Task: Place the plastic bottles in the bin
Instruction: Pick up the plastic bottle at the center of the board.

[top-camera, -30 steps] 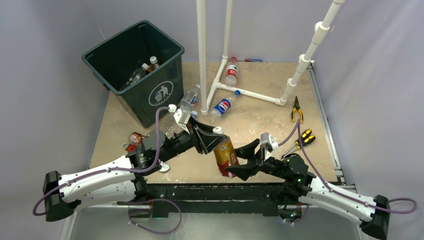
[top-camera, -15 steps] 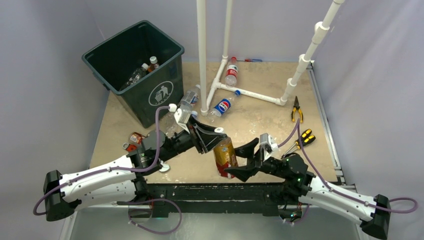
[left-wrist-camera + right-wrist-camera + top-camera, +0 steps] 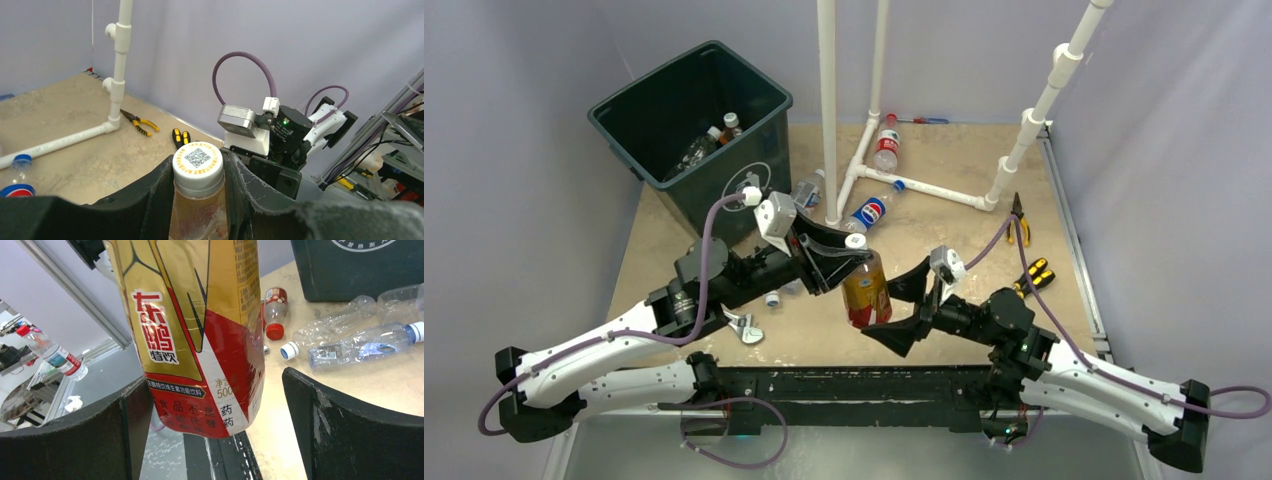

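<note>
The left hand (image 3: 852, 258) is clamped on the neck of the gold-and-red bottle (image 3: 865, 292) just under its white cap (image 3: 197, 160), so the bottle hangs upright, long axis vertical, above the desk (image 3: 944, 230). The right hand (image 3: 902, 310) stands wide open and carries nothing, its jaws flanking the lower label. The bin (image 3: 699, 195) lies beyond and to the left of the bottle, on the left arm's side. Judgement: the left arm is the one placed to carry it over the rim.
</note>
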Motion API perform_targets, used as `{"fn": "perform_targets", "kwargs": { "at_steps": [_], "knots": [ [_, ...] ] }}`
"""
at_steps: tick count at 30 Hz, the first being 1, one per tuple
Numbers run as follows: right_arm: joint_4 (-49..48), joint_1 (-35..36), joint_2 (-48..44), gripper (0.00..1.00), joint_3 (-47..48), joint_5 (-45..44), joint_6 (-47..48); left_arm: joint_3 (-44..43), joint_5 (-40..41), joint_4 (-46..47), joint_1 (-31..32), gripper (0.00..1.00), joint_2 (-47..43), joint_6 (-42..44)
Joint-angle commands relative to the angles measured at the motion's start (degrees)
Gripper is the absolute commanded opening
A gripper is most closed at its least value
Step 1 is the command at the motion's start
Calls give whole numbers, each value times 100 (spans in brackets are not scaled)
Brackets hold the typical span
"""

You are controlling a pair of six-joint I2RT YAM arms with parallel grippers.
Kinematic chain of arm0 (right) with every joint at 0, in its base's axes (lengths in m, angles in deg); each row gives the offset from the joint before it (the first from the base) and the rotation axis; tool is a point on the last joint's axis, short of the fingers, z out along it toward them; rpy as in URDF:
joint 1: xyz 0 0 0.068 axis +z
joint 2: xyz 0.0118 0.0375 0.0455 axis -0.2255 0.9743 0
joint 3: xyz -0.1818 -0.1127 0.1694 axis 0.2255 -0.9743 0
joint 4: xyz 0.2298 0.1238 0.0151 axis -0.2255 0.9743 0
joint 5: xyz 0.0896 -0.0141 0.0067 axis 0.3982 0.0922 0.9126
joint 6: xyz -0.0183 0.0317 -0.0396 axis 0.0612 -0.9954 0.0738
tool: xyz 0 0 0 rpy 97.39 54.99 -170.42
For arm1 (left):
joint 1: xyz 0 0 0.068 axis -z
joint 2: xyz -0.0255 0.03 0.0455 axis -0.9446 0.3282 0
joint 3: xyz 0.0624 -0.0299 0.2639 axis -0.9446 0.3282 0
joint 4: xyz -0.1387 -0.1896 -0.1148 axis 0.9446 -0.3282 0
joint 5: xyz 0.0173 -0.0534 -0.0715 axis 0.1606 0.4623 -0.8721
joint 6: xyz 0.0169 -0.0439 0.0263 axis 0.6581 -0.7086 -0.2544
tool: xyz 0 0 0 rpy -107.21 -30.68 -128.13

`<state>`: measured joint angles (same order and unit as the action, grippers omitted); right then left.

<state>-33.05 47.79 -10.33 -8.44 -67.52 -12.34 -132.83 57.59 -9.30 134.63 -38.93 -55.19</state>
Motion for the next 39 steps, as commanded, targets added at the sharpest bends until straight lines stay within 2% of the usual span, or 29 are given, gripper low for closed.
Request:
{"fn": "perform_targets", "kwargs": {
  "at_steps": [1, 10, 16, 19, 22, 27, 29, 31, 35, 37, 39],
  "knots": [
    [-334, 18, 404, 98, 322, -124, 37, -276, -241, -289, 13, 0, 18, 333],
    [-1125, 18, 819, 98, 626, -190, -128, -278, -375, -453, 19, 0, 63, 315],
    [-1349, 17, 896, 85, 591, -101, -118, -199, -310, -424, 19, 0, -35, 279],
    [-1219, 18, 897, 97, 591, -225, -167, -204, -40, -433, 19, 0, -184, 328],
    [-1005, 18, 765, 99, 592, -256, -163, -438, 444, -633, 19, 0, -416, 595],
    [-261, 18, 248, 99, 698, -425, -74, -1549, 1950, -1674, 18, 0, -571, 1548],
    [22, 18, 6, 99, 742, -277, -122, -1954, 2729, -1823, 19, 0, -549, 1886],
    [174, 18, -228, 99, 773, -194, -103, -2196, 3335, -1593, 19, 0, -518, 2344],
    [256, 18, -278, 99, 732, -92, -56, -2729, 4229, -1005, 19, 0, -122, 3849],
    [238, 18, -201, 99, 664, -144, -75, -2961, 4709, -341, 17, 0, 286, 4745],
    [141, 18, -157, 99, 549, -172, -150, -2957, 5333, 891, 14, 0, 708, 5846]
  ]
}}
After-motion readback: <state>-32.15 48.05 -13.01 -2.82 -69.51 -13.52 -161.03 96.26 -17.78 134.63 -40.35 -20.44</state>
